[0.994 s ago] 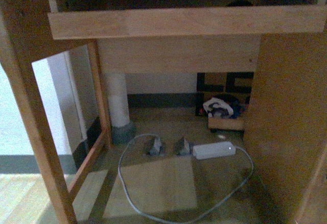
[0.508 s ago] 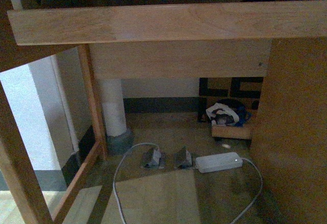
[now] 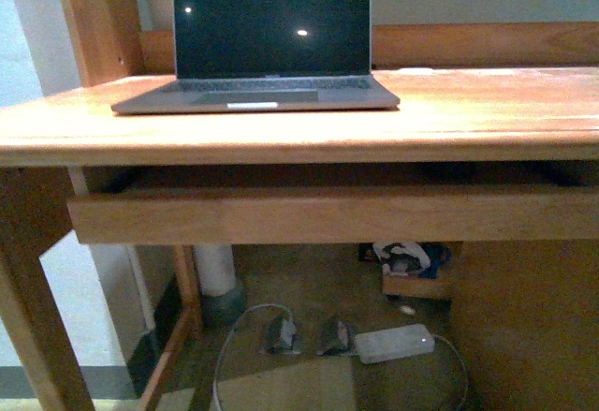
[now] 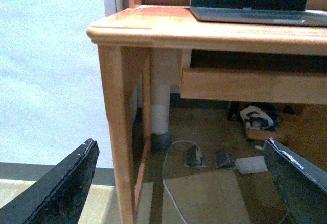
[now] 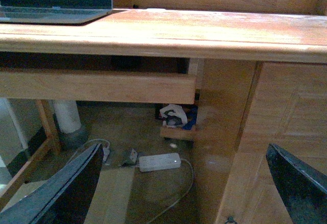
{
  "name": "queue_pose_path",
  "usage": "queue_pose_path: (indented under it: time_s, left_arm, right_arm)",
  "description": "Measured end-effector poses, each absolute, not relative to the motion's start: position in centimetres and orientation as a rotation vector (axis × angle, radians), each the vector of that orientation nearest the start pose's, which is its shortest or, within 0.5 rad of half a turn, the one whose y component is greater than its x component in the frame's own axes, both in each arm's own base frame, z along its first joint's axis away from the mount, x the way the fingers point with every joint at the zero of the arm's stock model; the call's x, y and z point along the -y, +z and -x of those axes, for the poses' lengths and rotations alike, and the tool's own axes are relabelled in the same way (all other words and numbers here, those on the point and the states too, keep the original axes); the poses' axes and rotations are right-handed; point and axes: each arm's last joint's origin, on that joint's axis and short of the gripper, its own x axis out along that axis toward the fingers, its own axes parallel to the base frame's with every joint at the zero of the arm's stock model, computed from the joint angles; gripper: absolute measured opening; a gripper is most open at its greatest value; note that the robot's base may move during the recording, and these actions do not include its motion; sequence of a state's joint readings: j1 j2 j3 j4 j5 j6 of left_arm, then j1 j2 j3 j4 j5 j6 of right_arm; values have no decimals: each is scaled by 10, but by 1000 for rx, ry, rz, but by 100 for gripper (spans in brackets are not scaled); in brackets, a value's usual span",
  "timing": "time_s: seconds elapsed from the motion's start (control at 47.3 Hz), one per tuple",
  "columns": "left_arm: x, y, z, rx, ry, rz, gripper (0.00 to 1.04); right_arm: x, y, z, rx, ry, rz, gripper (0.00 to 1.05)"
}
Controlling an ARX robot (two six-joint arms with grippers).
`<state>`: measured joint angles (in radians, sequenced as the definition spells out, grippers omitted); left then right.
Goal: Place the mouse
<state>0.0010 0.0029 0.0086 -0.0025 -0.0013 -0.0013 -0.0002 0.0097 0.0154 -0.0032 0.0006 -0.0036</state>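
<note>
The mouse is out of view in every frame. An open grey laptop (image 3: 267,46) with a dark screen stands on the wooden desk (image 3: 449,116); it also shows in the left wrist view (image 4: 255,2) and the right wrist view (image 5: 53,2). My left gripper (image 4: 181,183) is open and empty, low in front of the desk's left leg (image 4: 120,132). My right gripper (image 5: 184,188) is open and empty, low in front of the desk's right cabinet (image 5: 265,132). Neither arm shows in the front view.
A drawer front (image 3: 328,214) runs under the desktop. On the floor beneath lie a white power strip (image 3: 393,343) with a cable, two floor sockets (image 3: 304,336), a white post (image 3: 217,275) and a small box of cloth (image 3: 407,266).
The front view has risen from under the desk to the desktop; the laptop and the desk surface now show, and the floor items have dropped to the bottom of the picture.
</note>
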Motion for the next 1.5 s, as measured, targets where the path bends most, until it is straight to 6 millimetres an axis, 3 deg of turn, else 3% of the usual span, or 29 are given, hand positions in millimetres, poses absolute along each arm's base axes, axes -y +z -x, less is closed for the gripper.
queue_pose_path:
  time_s: [0.698, 0.741, 0.846, 0.952, 1.079, 1.143, 1.396, 1.502]
  left_arm:
    - [1, 170, -100, 39, 1, 8, 98]
    - [4, 175, -110, 71, -38, 54, 98]
    - [19, 160, -142, -96, -170, 282, 98]
    - [39, 156, -194, -210, -220, 600, 98]
    - [48, 111, -244, -361, -112, 882, 98]
    - [48, 94, -242, -441, -60, 918, 98]
    - [47, 98, -244, -417, -65, 941, 98]
    - [45, 94, -258, -394, -60, 969, 98]
  right_arm:
    - [0, 168, -97, 3, 0, 4, 98]
    - [0, 168, -97, 3, 1, 4, 98]
    - [0, 168, -97, 3, 1, 4, 98]
    - [0, 168, -97, 2, 0, 4, 98]
    - [0, 168, -97, 2, 0, 4, 98]
    - [0, 168, -97, 3, 0, 4, 98]
    - [0, 168, -97, 3, 0, 4, 98]
    - [0, 168, -97, 3, 0, 4, 98]
